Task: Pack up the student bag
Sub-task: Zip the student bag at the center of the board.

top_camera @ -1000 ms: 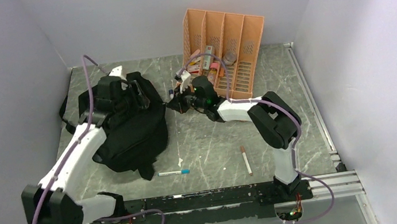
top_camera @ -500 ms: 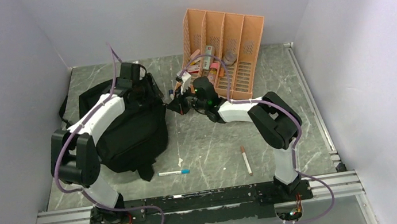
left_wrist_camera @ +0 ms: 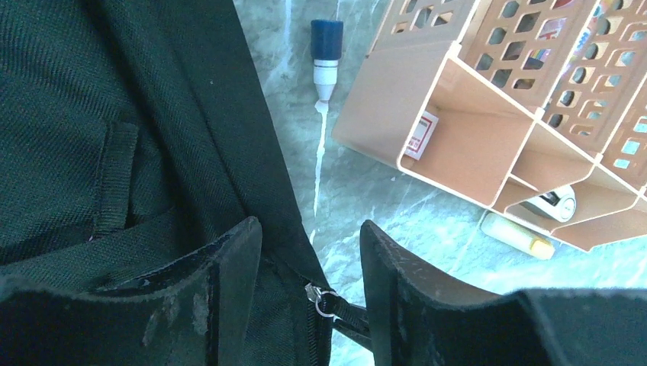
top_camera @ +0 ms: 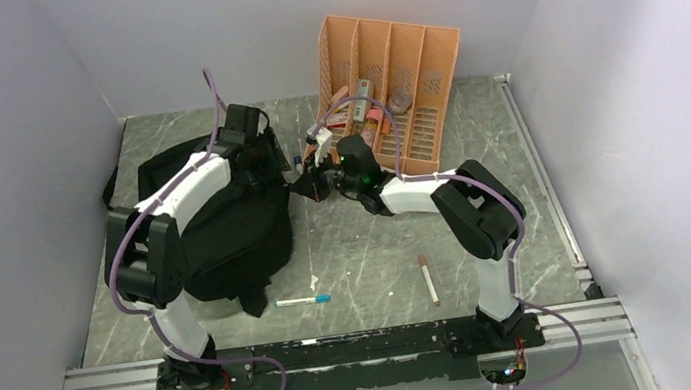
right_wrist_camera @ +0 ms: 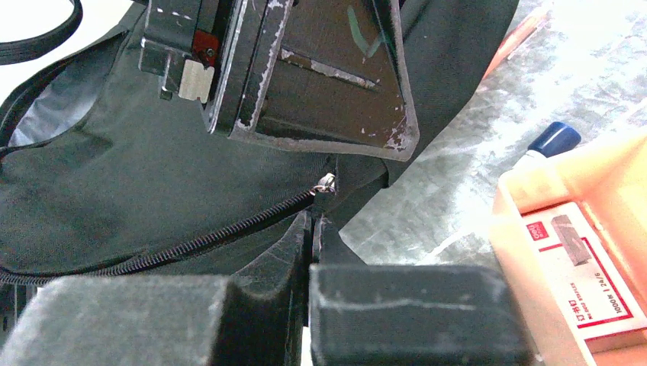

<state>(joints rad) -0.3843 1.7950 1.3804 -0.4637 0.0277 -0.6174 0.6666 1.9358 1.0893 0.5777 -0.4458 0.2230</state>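
Two claws work at one spot: the organiser-side edge of the bag (top_camera: 231, 240), which lies slumped on the table (top_camera: 369, 252) under the left arm.

Right claw (right_wrist_camera: 315, 225): fingers pressed together, apparently pinching the zip pull (right_wrist_camera: 326, 183). The slider sits right at the tips and the zip teeth trail off across the fabric. Judged purpose: draw the zip along to open the bag.

Left claw (left_wrist_camera: 311, 236): fingers apart, straddling the bag's seam just beside the pull, nothing gripped. Judged purpose: clamp the fabric so the bag does not slide with the pull.

Step in hand: opening. No packing seen yet. Cannot tell how far the mouth is open.

Loose items: capped marker (left_wrist_camera: 326, 46) between bag and organiser (top_camera: 390, 68); blue pen (top_camera: 303, 301) and brown pen (top_camera: 428, 278) on the table, nearer the arm bases than the bag is.

Risk: soft fabric may bunch at the slider, so the left claw should close before the right claw pulls.
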